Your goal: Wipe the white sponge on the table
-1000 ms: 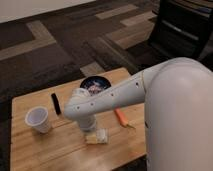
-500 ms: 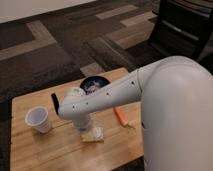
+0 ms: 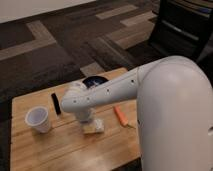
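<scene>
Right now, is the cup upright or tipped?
Upright: the cup stands mouth-up on the table, left of the claw over the sponge.

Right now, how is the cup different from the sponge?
The cup stands tall and round; the white sponge is flat and squarish. The cup stands alone at the left; the sponge is in the robot's hand. The cup is plain white; the sponge has a yellowish edge. Only the cup rests on the table.
</scene>
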`<move>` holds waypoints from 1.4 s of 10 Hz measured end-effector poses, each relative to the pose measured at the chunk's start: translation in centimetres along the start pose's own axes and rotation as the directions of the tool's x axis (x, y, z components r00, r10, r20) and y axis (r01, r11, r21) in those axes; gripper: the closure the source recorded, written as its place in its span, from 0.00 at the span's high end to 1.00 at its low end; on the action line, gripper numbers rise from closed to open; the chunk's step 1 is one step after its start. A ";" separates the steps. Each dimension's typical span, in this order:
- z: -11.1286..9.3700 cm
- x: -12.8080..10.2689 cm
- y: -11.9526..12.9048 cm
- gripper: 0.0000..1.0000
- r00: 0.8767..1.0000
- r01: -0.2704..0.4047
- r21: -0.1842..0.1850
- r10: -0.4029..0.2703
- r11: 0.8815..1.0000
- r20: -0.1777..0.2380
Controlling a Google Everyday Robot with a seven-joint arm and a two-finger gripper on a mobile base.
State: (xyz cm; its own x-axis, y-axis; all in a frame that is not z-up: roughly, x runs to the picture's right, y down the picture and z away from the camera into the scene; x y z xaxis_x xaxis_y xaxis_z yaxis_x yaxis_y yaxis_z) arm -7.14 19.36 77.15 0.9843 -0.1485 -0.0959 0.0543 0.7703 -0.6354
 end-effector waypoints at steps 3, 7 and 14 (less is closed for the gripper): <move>0.1 0.1 -0.2 0.04 1.000 -0.001 0.000 0.001 1.000 0.000; 0.1 0.1 -0.2 0.04 1.000 0.000 0.000 0.000 1.000 0.001; 0.1 0.1 -0.2 0.27 1.000 0.000 -0.001 0.000 1.000 0.001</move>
State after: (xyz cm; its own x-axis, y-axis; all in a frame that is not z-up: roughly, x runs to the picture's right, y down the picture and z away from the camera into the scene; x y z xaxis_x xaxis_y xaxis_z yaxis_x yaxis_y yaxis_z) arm -7.03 19.29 77.32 0.9844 -0.1480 -0.0956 0.0540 0.7699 -0.6359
